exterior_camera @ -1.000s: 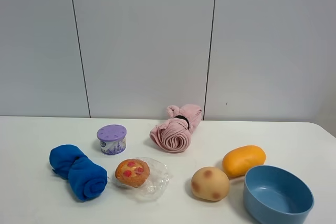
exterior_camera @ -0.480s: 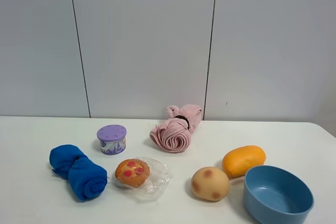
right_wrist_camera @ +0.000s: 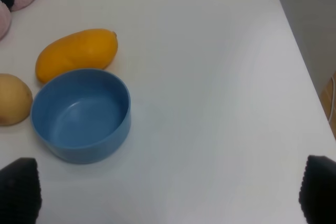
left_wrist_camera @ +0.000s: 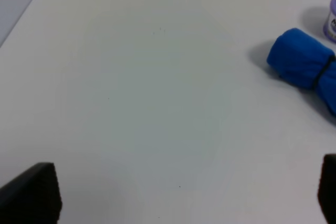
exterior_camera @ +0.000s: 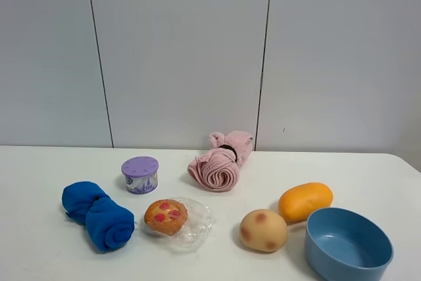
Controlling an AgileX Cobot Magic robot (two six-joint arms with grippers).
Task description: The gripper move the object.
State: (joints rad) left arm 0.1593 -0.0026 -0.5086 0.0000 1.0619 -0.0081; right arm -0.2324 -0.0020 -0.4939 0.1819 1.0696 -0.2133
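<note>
A: Starting with the high camera: the object point(exterior_camera: 263, 230) sits on the white table point(exterior_camera: 39, 255), just beside the blue bowl point(exterior_camera: 348, 245) at its 9 o'clock, with the orange oval point(exterior_camera: 305, 201) close at the object's 1 o'clock. No arm shows here.

B: How will it handle?

A: My guess is light and firm, with a smooth rounded skin that could slip. I would take it across its short middle, pads on opposite sides, clear of the bowl.

B: And the left wrist camera?

A: It shows what the high camera lacks: the left gripper point(left_wrist_camera: 178, 195), its 2 dark fingertips point(left_wrist_camera: 31, 192) spread wide apart, holding nothing. Only the blue rolled cloth point(left_wrist_camera: 304, 64), the edge of the purple-lidded container and bare table lie ahead; the object is absent.

B: The right wrist?

A: The right gripper point(right_wrist_camera: 168, 195) is likewise released, fingertips point(right_wrist_camera: 18, 190) far apart. The object point(right_wrist_camera: 11, 99) appears only partly at the frame edge, touching or nearly touching the bowl point(right_wrist_camera: 79, 114).
</note>
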